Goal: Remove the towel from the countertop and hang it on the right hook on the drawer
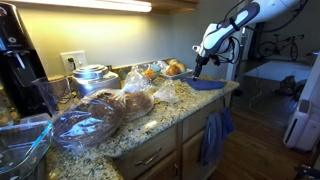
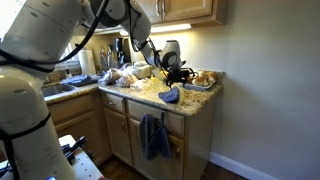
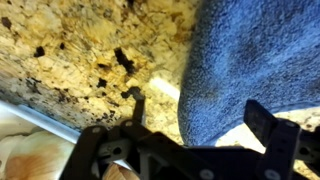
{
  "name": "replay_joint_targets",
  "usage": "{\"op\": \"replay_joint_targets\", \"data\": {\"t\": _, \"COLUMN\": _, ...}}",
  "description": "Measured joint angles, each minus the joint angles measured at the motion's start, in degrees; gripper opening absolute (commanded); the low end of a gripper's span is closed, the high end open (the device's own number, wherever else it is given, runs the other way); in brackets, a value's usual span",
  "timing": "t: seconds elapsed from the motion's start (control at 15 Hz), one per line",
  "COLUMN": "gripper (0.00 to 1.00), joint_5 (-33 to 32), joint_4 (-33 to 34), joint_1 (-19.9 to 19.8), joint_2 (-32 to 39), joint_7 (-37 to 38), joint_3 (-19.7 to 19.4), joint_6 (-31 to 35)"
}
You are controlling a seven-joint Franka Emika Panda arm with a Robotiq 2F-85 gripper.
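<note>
Just beneath pincer (image 3: 195, 108): towel (image 3: 250, 50).

I am seeing my arm (image 2: 30, 75) crowding the near side of an exterior view: fat, rounded, glossy white shells with darker bands showing at the joints. A black cable (image 2: 88, 38) is looping beside the upper links. The gripper (image 1: 198, 68) is reading as a compact black block at the end of the white links. In the wrist view, its fingers (image 3: 137, 103) are showing flat, angular and black, rising from a dark cross-framed base.
</note>
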Motion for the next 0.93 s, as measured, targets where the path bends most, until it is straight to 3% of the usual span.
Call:
{"op": "replay_joint_targets", "data": {"t": 0.2, "gripper": 1.0, "joint_5": 0.23, "joint_4": 0.59, "joint_1": -1.68, "joint_2": 1.23, "joint_7": -1.37, "joint_3": 1.8, "joint_6": -0.09}}
{"op": "replay_joint_targets", "data": {"t": 0.27, "gripper": 0.94, "joint_5": 0.3, "joint_4": 0.7, "joint_1": -2.19, "joint_2": 1.51, "joint_7": -1.85, "joint_3": 2.4, "joint_6": -0.11}}
{"op": "replay_joint_targets", "data": {"t": 0.33, "gripper": 0.73, "joint_5": 0.38, "joint_4": 0.82, "joint_1": -2.61, "joint_2": 1.77, "joint_7": -2.26, "joint_3": 2.94, "joint_6": -0.13}}
{"op": "replay_joint_targets", "data": {"t": 0.47, "gripper": 0.69, "joint_5": 0.62, "joint_4": 1.08, "joint_1": -3.3, "joint_2": 2.28, "joint_7": -3.13, "joint_3": 3.85, "joint_6": -0.17}}
{"op": "replay_joint_targets", "data": {"t": 0.93, "gripper": 0.23, "joint_5": 1.09, "joint_4": 1.36, "joint_1": -4.06, "joint_2": 2.33, "joint_7": -4.92, "joint_3": 5.16, "joint_6": -0.5}}
